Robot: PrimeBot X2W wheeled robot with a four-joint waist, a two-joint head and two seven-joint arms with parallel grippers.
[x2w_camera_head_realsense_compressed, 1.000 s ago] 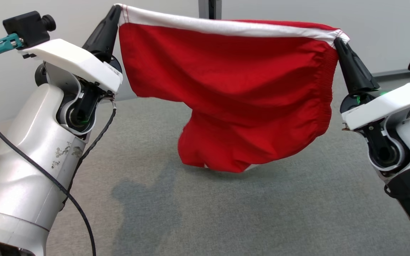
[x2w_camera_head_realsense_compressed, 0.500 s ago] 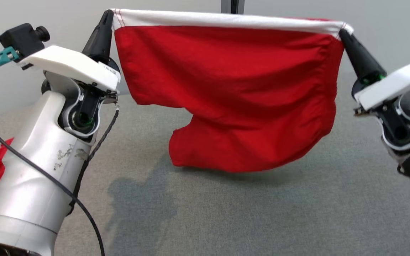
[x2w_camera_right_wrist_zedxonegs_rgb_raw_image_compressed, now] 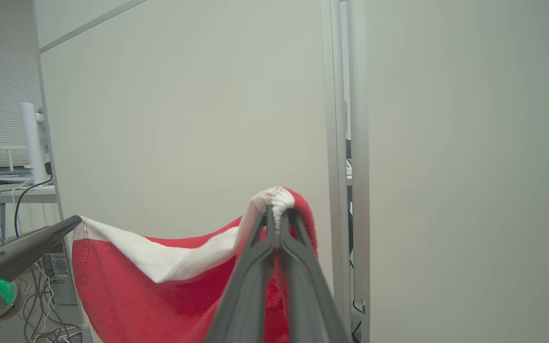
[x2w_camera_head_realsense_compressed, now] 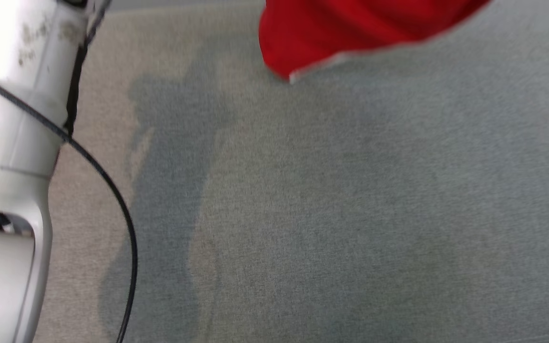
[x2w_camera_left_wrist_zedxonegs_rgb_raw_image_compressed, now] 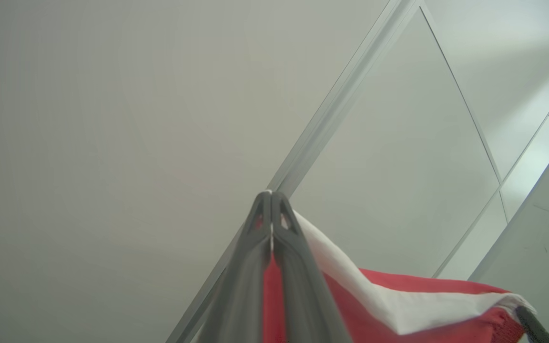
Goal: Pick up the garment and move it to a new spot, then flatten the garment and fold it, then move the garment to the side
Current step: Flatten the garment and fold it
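Red garment (x2w_camera_right_wrist_zedxonegs_rgb_raw_image_compressed: 160, 295) (white-hemmed), left hand (x2w_camera_left_wrist_zedxonegs_rgb_raw_image_compressed: 271, 196), right hand (x2w_camera_right_wrist_zedxonegs_rgb_raw_image_compressed: 278, 209) gripping

Right end effector (x2w_camera_right_wrist_zedxonegs_rgb_raw_image_compressed: 277, 212) rises from the bottom edge, its two dark fingers pressed together on a bunched corner of the red garment (x2w_camera_right_wrist_zedxonegs_rgb_raw_image_compressed: 160, 295). The corner's gathered white hem stands just above the fingertips. A white band (x2w_camera_right_wrist_zedxonegs_rgb_raw_image_compressed: 174, 259) runs along the garment's upper edge, sagging leftward to the opposite corner, where the left end effector (x2w_camera_right_wrist_zedxonegs_rgb_raw_image_compressed: 73, 222) pinches it at its tip. Red cloth hangs below the band between the two corners. A green light (x2w_camera_right_wrist_zedxonegs_rgb_raw_image_compressed: 3, 288) glows at the left end effector's base. Behind: a pale wall panel (x2w_camera_right_wrist_zedxonegs_rgb_raw_image_compressed: 184, 119) and an upright metal post (x2w_camera_right_wrist_zedxonegs_rgb_raw_image_compressed: 339, 143). At far left stand a counter (x2w_camera_right_wrist_zedxonegs_rgb_raw_image_compressed: 12, 190) bearing a white cylinder (x2w_camera_right_wrist_zedxonegs_rgb_raw_image_compressed: 29, 143), with loose cables (x2w_camera_right_wrist_zedxonegs_rgb_raw_image_compressed: 41, 305) beneath.
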